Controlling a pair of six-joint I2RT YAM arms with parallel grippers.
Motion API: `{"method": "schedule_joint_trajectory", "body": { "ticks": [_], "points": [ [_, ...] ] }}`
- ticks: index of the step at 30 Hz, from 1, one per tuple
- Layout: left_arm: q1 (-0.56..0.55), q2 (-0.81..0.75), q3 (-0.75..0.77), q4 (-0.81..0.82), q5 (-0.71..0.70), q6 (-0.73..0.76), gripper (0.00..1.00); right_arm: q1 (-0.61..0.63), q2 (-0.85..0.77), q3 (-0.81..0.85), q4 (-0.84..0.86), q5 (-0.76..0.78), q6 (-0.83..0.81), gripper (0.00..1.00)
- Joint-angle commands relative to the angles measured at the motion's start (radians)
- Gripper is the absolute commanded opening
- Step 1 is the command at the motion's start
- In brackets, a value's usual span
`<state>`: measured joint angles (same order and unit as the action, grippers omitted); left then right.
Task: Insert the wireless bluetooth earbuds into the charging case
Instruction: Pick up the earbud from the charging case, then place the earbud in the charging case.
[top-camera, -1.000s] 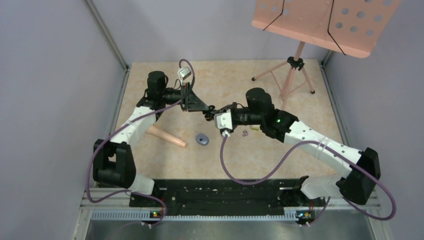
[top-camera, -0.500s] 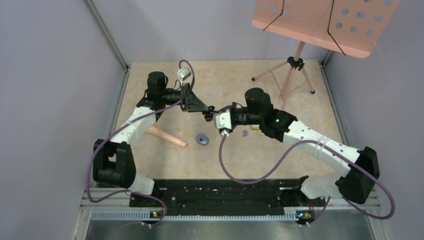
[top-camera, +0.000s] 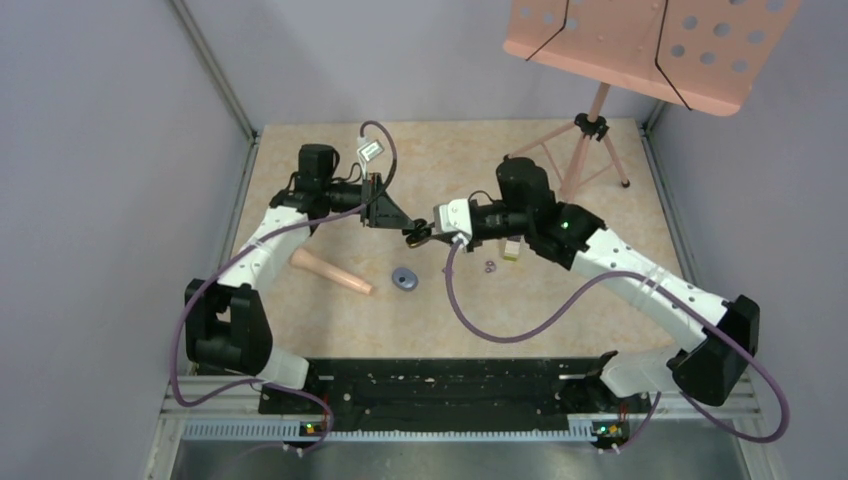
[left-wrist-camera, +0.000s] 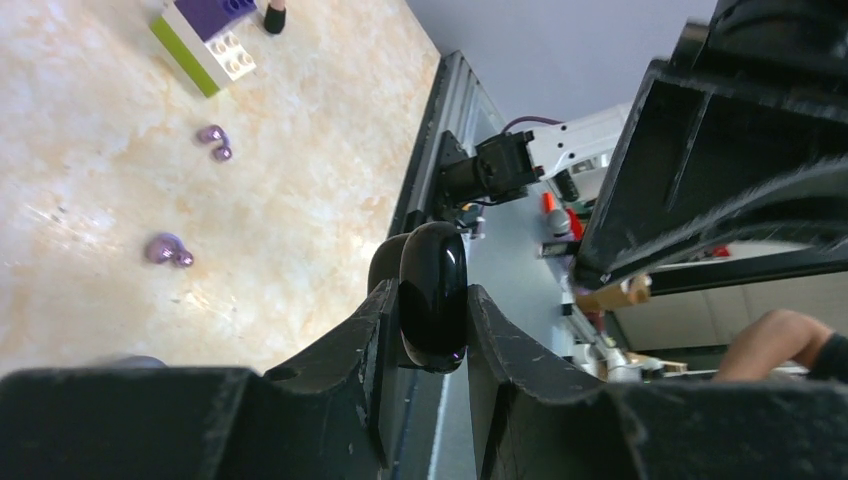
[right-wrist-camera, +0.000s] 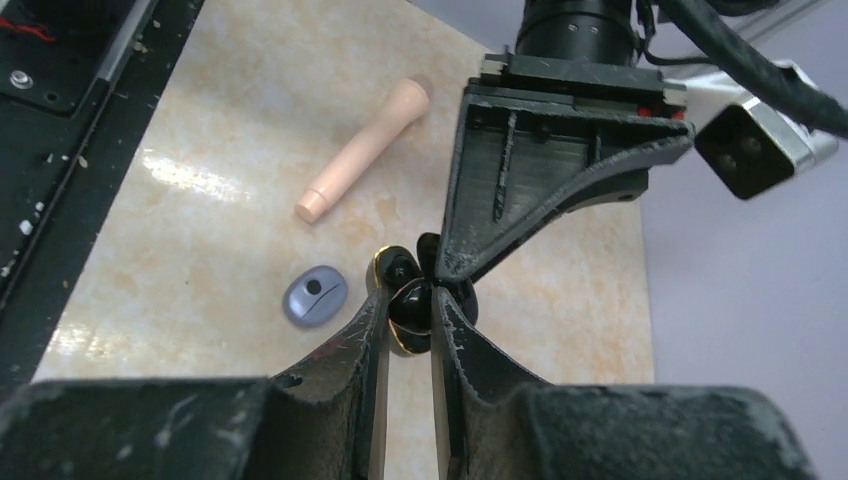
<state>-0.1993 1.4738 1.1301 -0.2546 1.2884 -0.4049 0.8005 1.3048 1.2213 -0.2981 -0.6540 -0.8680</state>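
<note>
The charging case (left-wrist-camera: 432, 300) is glossy black and held in the air, with my left gripper (left-wrist-camera: 432, 330) shut on it. In the right wrist view its open gold-rimmed shell (right-wrist-camera: 388, 335) faces my right gripper (right-wrist-camera: 408, 305), whose fingers are closed on a small black earbud (right-wrist-camera: 410, 298) pressed against that shell. A second black bud (right-wrist-camera: 397, 268) seems to sit in the shell just above. In the top view the two grippers meet tip to tip, left gripper (top-camera: 406, 226) and right gripper (top-camera: 424, 236). Two pale purple earbuds (left-wrist-camera: 213, 140) (left-wrist-camera: 165, 249) lie on the table (top-camera: 600, 200).
A grey-blue oval piece (top-camera: 405, 278) and a peach peg (top-camera: 330, 271) lie on the table below the left gripper. A purple-and-yellow block (left-wrist-camera: 205, 40) stands near the purple earbuds (top-camera: 489, 266). A pink music stand (top-camera: 592, 125) rises at the back right.
My right wrist has rolled and lifted while its fingers narrowed on the black bud. The left gripper with the case shifted slightly left and down. The block now shows beside the right arm.
</note>
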Motion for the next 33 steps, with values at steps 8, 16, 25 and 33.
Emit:
{"method": "schedule_joint_trajectory", "body": {
  "ticks": [8, 16, 25, 33],
  "points": [
    [-0.003, 0.021, 0.133, -0.267, 0.014, 0.385, 0.0, -0.112, 0.133, 0.24, -0.289, -0.307, -0.035, 0.0],
    [-0.014, 0.002, 0.108, -0.266, 0.031, 0.382, 0.0, -0.113, 0.192, 0.293, -0.378, -0.391, -0.173, 0.0],
    [-0.022, -0.022, 0.089, -0.293, 0.002, 0.46, 0.0, -0.113, 0.265, 0.368, -0.486, -0.43, -0.223, 0.0],
    [-0.023, -0.035, 0.111, -0.346, -0.04, 0.544, 0.0, -0.113, 0.319, 0.413, -0.524, -0.399, -0.175, 0.0]
  ]
}}
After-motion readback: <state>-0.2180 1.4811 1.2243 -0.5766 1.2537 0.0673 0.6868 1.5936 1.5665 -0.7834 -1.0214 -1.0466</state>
